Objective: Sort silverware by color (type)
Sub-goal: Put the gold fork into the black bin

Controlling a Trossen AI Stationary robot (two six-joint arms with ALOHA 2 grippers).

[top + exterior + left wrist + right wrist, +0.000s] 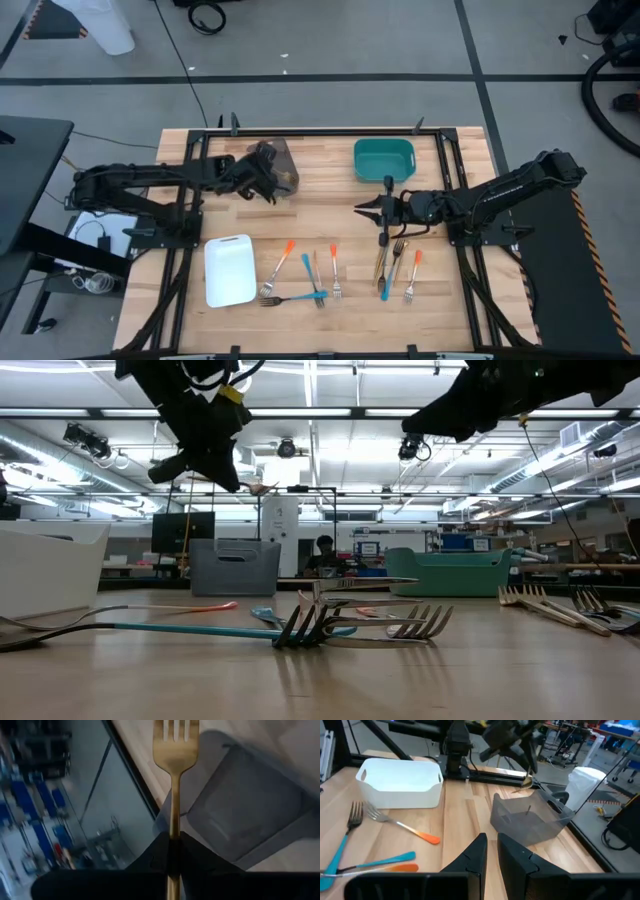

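Observation:
My left gripper (266, 176) hangs over the grey tray (286, 166) at the table's far left-centre, shut on an all-gold fork (174, 750). My right gripper (362, 208) hovers near the teal tray (384, 158), its fingers (479, 854) slightly parted with nothing between them. On the near half of the table lie loose forks: orange-handled ones (283, 260) (334, 268) (413, 272), blue-handled ones (310, 278) (292, 299), and gold ones (397, 260). My left gripper pinches the gold fork's slim handle (173, 842) between its two fingers. The fork runs along the fingers and sticks out ahead, tines (175, 729) foremost. The fingers slant downward from the table's left. The fork is lifted clear, above the grey tray (250, 810).
A white tray (229, 268) stands at the near left, beside the loose forks. The table's metal frame rail (320, 132) runs along the far edge. Bare wood lies between the trays and the forks, around the table's middle.

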